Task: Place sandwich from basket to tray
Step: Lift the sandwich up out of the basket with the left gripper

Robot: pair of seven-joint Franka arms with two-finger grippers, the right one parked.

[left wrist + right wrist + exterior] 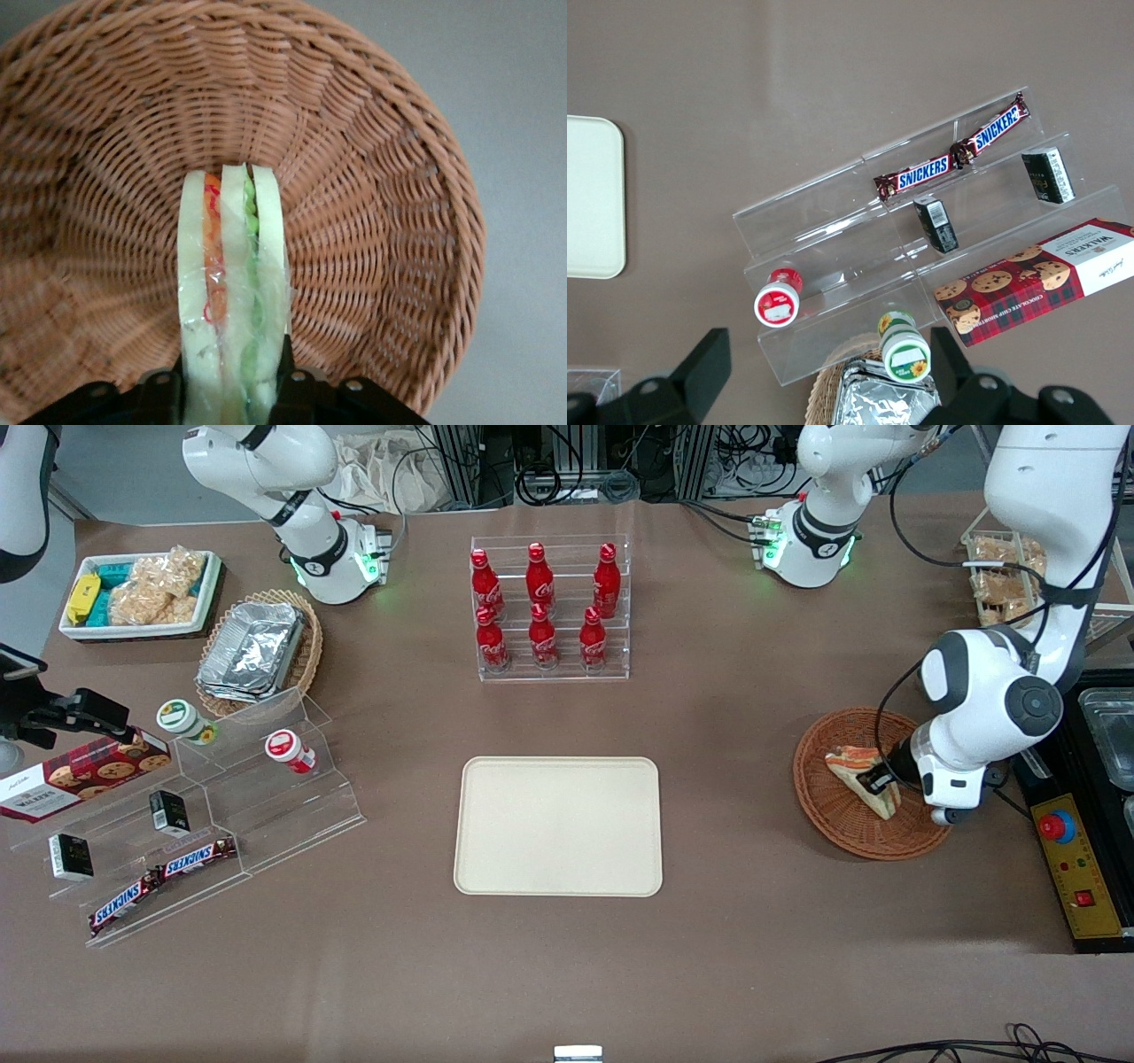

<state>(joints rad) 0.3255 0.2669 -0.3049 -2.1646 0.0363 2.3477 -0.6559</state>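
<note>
1. Front view: a brown table (735, 717) carries the cream tray (558, 825) near its middle. The reddish wicker basket (842, 824) sits toward the working arm's end. There the gripper (879, 781) is down in the basket, clamped on the sandwich (855, 766). Cables and frames line the table's edge farthest from the camera.
2. Left wrist view: the fingers (288, 376) press both bread faces of the sandwich (232, 292), which stands on edge over the basket (372, 195) weave.
3. Right wrist view: the tray's (592, 199) rounded corner lies on bare brown surface beside a clear tiered stand (859, 257).
</note>
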